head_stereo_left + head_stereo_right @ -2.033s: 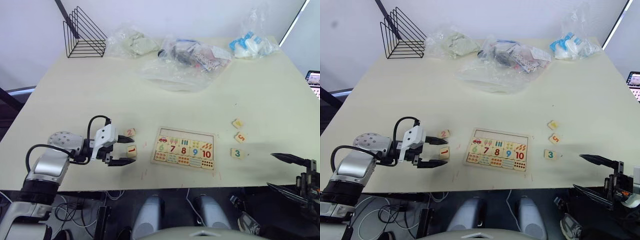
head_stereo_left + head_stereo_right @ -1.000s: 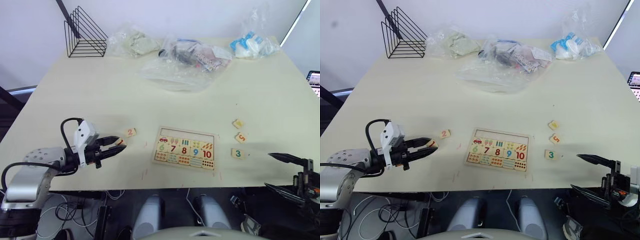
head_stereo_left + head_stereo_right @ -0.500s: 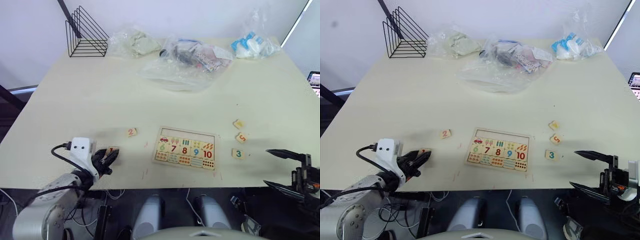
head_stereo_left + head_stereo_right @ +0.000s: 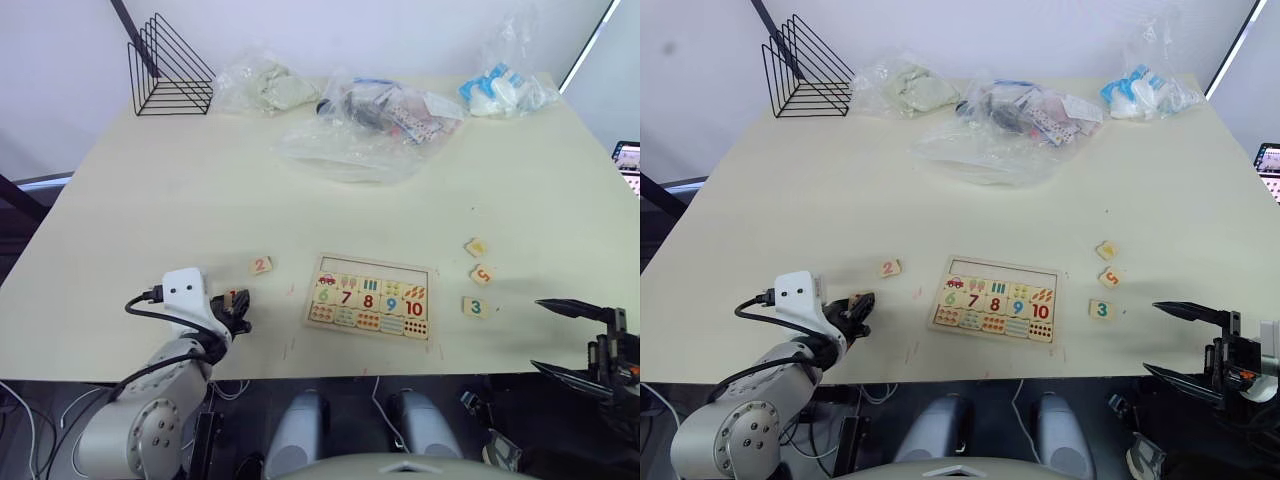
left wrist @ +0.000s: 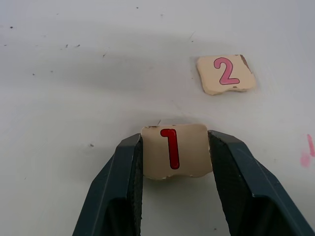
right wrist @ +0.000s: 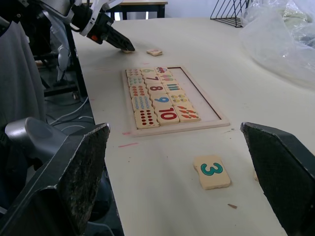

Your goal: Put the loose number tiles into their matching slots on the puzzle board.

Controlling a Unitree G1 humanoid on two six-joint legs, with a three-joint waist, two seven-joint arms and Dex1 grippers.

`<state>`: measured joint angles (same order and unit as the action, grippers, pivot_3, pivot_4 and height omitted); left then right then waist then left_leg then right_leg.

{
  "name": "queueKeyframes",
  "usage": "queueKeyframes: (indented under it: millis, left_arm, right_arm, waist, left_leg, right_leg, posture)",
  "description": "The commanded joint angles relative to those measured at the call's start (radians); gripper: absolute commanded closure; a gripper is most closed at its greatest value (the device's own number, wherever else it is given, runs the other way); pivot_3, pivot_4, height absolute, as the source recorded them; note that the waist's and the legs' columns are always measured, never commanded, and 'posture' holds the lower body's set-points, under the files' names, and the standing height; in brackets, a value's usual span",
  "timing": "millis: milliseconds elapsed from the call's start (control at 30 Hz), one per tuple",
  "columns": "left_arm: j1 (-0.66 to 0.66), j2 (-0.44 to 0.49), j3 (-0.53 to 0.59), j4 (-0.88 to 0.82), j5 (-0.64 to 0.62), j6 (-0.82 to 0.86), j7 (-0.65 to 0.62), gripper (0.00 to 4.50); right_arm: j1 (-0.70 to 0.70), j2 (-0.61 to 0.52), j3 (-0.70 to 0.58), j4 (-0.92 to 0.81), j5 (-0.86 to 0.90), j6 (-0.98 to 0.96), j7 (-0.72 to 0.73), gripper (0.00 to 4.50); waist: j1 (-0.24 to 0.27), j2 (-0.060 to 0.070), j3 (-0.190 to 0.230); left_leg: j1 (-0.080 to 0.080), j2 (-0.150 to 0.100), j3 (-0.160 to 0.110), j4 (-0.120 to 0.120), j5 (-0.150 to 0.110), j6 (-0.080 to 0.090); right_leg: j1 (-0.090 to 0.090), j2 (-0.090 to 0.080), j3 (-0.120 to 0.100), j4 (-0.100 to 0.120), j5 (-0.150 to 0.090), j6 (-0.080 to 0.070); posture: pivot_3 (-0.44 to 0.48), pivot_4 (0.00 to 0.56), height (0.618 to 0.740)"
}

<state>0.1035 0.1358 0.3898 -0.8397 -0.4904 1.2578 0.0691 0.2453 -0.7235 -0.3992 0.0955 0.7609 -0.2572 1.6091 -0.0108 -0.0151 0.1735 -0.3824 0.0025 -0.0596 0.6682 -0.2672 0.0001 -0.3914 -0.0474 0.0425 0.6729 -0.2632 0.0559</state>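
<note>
Five loose tiles lie around the board (image 4: 371, 297), which sits near the table's (image 4: 150, 200) front edge. Bare tabletop runs wide between the board and the clutter at the far edge: a wire rack (image 4: 168, 68) at 11 o'clock and plastic bags (image 4: 370, 120) from 12 to 1 o'clock. Room is free on both sides of the board; toward the robot only a narrow strip of table remains before the edge.

The board is a pale wooden tray with a thin rim. Its far row of slots (image 4: 375, 270) is bare wood. The next rows hold picture tiles, the numbers 6 to 10, and dot tiles.

Tile 1 (image 5: 173, 150), pale with a red digit, is at 9 o'clock from the board, close to the front edge. Tile 2 (image 5: 225, 73), with a pink-red digit, lies flat just beyond it, apart from it, at 10 o'clock from the board. At 3 o'clock from the board are three more: tile 3 (image 4: 475, 307), green, nearest the robot; tile 5 (image 4: 481, 274), orange, behind it; and a tile (image 4: 476, 246) further back whose digit cannot be read.

Left gripper (image 5: 173, 157) is clamped on tile 1, one dark finger pressed against each side, at the table surface. Right gripper (image 4: 575, 340) hangs off the front edge at 4 o'clock from the board, its fingers spread wide and holding nothing.
</note>
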Motion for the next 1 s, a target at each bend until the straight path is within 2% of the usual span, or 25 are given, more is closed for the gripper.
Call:
queueKeyframes:
  millis: [33, 100, 133, 167, 233, 400, 600, 733, 867, 1000]
  left_arm:
    - [-0.001, -0.022, -0.006, -0.031, 0.001, 0.007, 0.005, 1.82]
    - [-0.001, -0.044, -0.001, -0.047, -0.014, -0.001, 0.001, 1.02]
    - [0.001, -0.057, 0.006, -0.056, -0.024, -0.003, -0.004, 0.88]
    - [0.003, -0.063, 0.010, -0.061, -0.030, -0.004, -0.007, 0.50]
    - [0.017, -0.041, 0.016, -0.076, -0.037, -0.021, -0.035, 0.05]
    - [0.080, 0.153, 0.055, -0.056, -0.057, -0.116, -0.213, 0.05]
    - [0.085, 0.398, 0.098, 0.127, -0.101, -0.350, -0.557, 0.05]
    - [0.058, 0.549, 0.060, 0.308, -0.082, -0.533, -0.806, 0.05]
    - [0.040, 0.702, -0.005, 0.486, -0.077, -0.698, -1.121, 0.05]
    - [-0.028, 0.790, -0.066, 0.683, -0.032, -0.889, -1.359, 0.05]
  right_arm:
    - [0.001, -0.010, -0.008, -0.006, 0.023, -0.016, 0.005, 0.00]
    - [0.000, -0.009, -0.008, -0.006, 0.021, -0.018, 0.005, 0.00]
    - [0.000, -0.008, -0.008, -0.007, 0.020, -0.018, 0.005, 0.00]
    - [0.000, -0.007, -0.008, -0.007, 0.020, -0.018, 0.005, 0.00]
    - [0.001, -0.006, -0.008, -0.008, 0.019, -0.018, 0.005, 0.00]
    - [0.000, 0.002, -0.008, -0.007, 0.015, -0.021, 0.005, 0.00]
    - [0.006, 0.030, -0.015, -0.015, 0.002, -0.020, 0.005, 0.00]
    - [0.007, 0.051, -0.019, -0.024, -0.010, -0.019, 0.003, 0.00]
    - [0.007, 0.067, -0.014, -0.042, -0.020, -0.019, -0.007, 0.00]
    - [-0.001, 0.075, -0.016, -0.045, -0.026, -0.019, -0.012, 0.00]
  waist:
    - [0.000, 0.000, 0.000]
    - [0.000, 0.000, 0.000]
    - [0.000, 0.000, 0.000]
    - [0.000, 0.000, 0.000]
    - [0.000, 0.000, 0.000]
    - [-0.001, 0.000, 0.000]
    - [0.005, 0.001, 0.000]
    - [0.001, 0.001, 0.000]
    - [-0.001, 0.002, 0.000]
    - [-0.001, 0.002, 0.000]
  left_leg:
    - [0.000, 0.000, 0.000, 0.000, 0.000, 0.000]
    - [0.000, 0.000, 0.000, 0.000, 0.000, 0.000]
    - [0.000, 0.000, 0.000, 0.000, 0.000, 0.000]
    - [0.000, 0.000, 0.000, 0.000, 0.000, 0.000]
    - [0.000, 0.000, 0.000, 0.000, 0.000, 0.000]
    - [0.000, 0.000, 0.000, -0.001, 0.000, 0.000]
    - [0.000, 0.001, 0.001, 0.000, 0.000, 0.000]
    - [0.000, 0.001, 0.002, -0.001, 0.000, 0.000]
    - [0.000, 0.001, 0.004, -0.002, 0.000, 0.000]
    - [0.000, 0.002, 0.007, -0.003, 0.000, 0.000]
  right_leg:
    - [0.000, 0.000, 0.000, 0.000, 0.000, 0.000]
    - [0.000, 0.000, 0.000, 0.000, 0.000, 0.000]
    - [0.000, 0.000, 0.000, 0.000, 0.000, 0.000]
    - [0.000, 0.000, 0.000, 0.000, 0.000, 0.000]
    - [0.000, 0.000, 0.000, 0.000, 0.000, 0.000]
    - [0.000, 0.001, 0.000, 0.000, 0.000, 0.000]
    - [0.000, 0.000, -0.001, -0.002, -0.002, -0.003]
    - [0.000, 0.000, -0.001, -0.002, -0.002, -0.003]
    - [0.000, 0.001, -0.001, -0.003, -0.002, -0.004]
    - [0.000, 0.001, -0.001, -0.005, -0.002, -0.003]
  posture:
    - [0.000, 0.150, 0.740]
    - [0.000, 0.150, 0.740]
    - [0.000, 0.150, 0.740]
    - [0.000, 0.150, 0.740]
    - [0.000, 0.150, 0.740]
    - [0.000, 0.150, 0.740]
    - [0.000, 0.150, 0.740]
    - [0.000, 0.150, 0.740]
    - [0.000, 0.150, 0.740]
    - [0.000, 0.150, 0.740]
